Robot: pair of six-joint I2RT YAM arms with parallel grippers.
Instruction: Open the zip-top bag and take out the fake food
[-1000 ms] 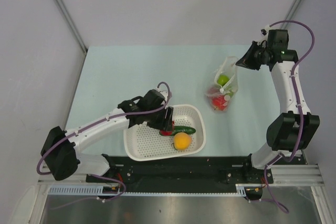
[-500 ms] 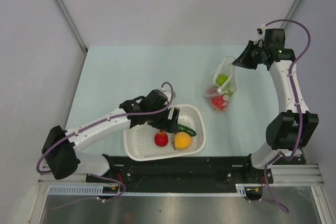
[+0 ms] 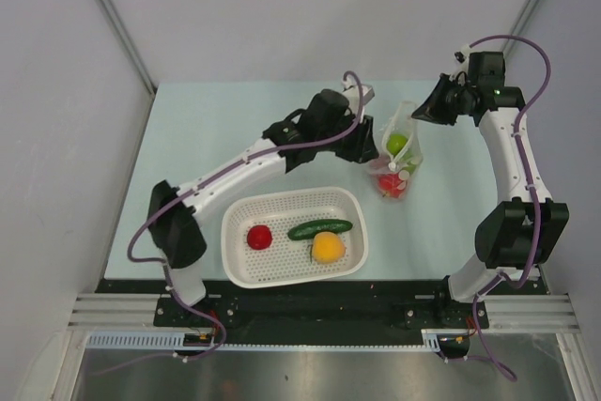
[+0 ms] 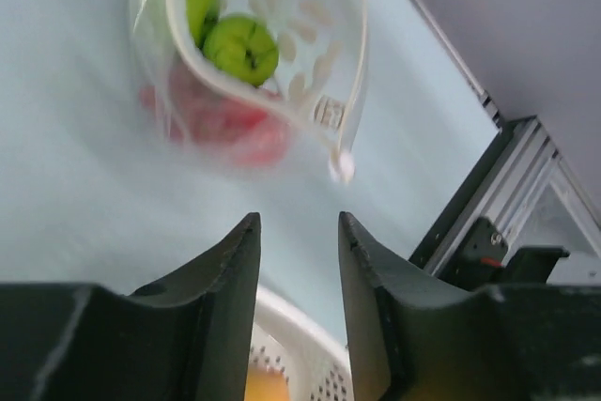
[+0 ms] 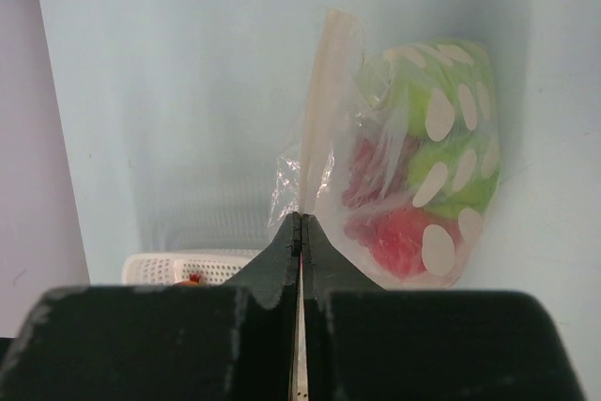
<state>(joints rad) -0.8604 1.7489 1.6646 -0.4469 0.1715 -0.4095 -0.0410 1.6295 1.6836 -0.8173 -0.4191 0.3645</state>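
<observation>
The zip-top bag (image 3: 402,143) stands at the table's right, mouth up and open, with a green fruit (image 3: 398,144) and a red fruit (image 3: 390,183) inside. My right gripper (image 3: 420,112) is shut on the bag's zip edge (image 5: 324,91) and holds it up. My left gripper (image 3: 362,147) is open and empty just left of the bag. In the left wrist view the bag (image 4: 319,63), a green fruit (image 4: 241,48) and a red one (image 4: 225,129) lie ahead of the gripper (image 4: 296,223). A red fruit (image 3: 259,236), a cucumber (image 3: 319,228) and an orange fruit (image 3: 326,248) lie in the basket.
The white perforated basket (image 3: 282,196) sits at the near middle of the table, and its rim shows in the left wrist view (image 4: 300,316) and the right wrist view (image 5: 202,268). Grey walls bound the table at the back and sides.
My left arm let go of the red fruit in the basket, then swung up and to the right, to beside the bag. The right gripper kept its hold on the bag.
</observation>
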